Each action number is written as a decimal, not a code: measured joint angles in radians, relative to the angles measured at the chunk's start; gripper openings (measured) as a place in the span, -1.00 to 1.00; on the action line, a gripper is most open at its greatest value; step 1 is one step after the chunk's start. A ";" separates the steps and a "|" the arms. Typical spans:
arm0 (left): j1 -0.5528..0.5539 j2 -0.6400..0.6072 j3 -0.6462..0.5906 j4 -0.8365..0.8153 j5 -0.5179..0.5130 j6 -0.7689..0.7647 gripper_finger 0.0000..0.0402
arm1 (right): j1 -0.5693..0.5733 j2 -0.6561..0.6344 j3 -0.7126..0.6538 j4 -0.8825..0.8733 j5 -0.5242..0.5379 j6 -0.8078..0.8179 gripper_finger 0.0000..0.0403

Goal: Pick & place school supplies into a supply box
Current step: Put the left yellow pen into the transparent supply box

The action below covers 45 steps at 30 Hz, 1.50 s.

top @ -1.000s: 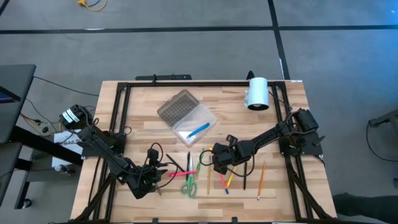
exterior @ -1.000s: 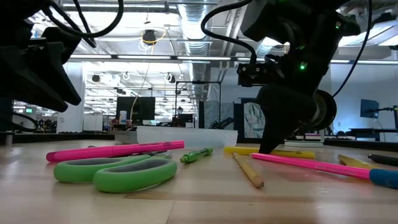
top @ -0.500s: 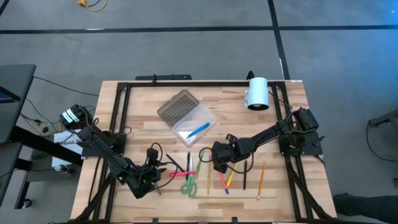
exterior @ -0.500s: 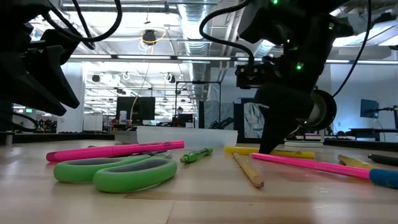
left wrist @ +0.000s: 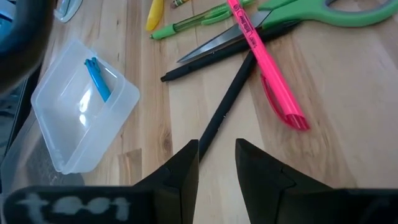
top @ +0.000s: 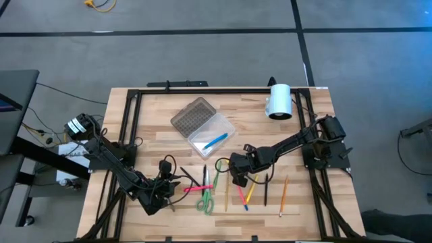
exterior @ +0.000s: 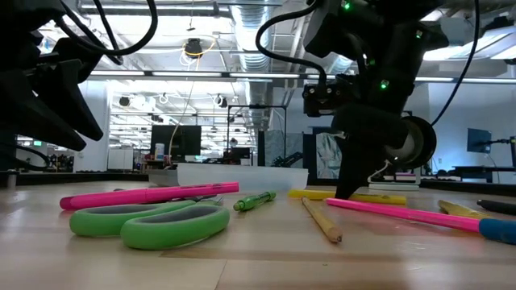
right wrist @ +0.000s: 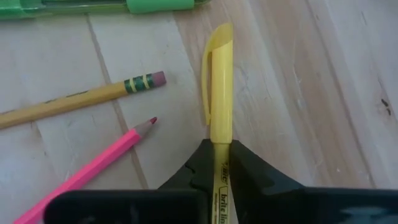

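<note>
Yellow highlighter (right wrist: 221, 93) clamped by right gripper (right wrist: 217, 152) on table (top: 155, 135); left gripper (left wrist: 216, 155) parted, empty, over black pen (left wrist: 227, 106).

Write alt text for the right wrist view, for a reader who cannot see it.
The right end effector is closed around a yellow highlighter that lies on the wooden table. Beside it lie a pink pencil and a yellow pencil with a pink eraser; a green pen lies farther off.
</note>
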 joint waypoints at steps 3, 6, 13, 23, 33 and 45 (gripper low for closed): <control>0.000 0.000 0.000 0.002 0.004 -0.006 -0.52 | -0.002 0.001 0.008 -0.003 0.003 -0.027 -0.96; 0.000 0.000 0.000 0.002 0.005 -0.025 -0.52 | -0.003 0.003 0.021 -0.004 0.014 -0.047 -0.91; 0.000 0.000 0.000 0.002 0.008 -0.030 -0.52 | -0.003 0.006 0.049 -0.011 0.027 -0.098 -0.87; 0.000 0.000 0.000 0.002 0.008 -0.029 -0.52 | -0.004 0.006 0.050 -0.002 0.030 -0.099 -0.81; 0.000 0.000 0.000 0.002 0.008 -0.029 -0.52 | -0.004 0.006 0.051 0.000 0.029 -0.092 -0.85; 0.000 0.000 0.000 0.002 0.008 -0.029 -0.52 | 0.002 0.007 0.052 0.004 0.070 -0.098 -0.88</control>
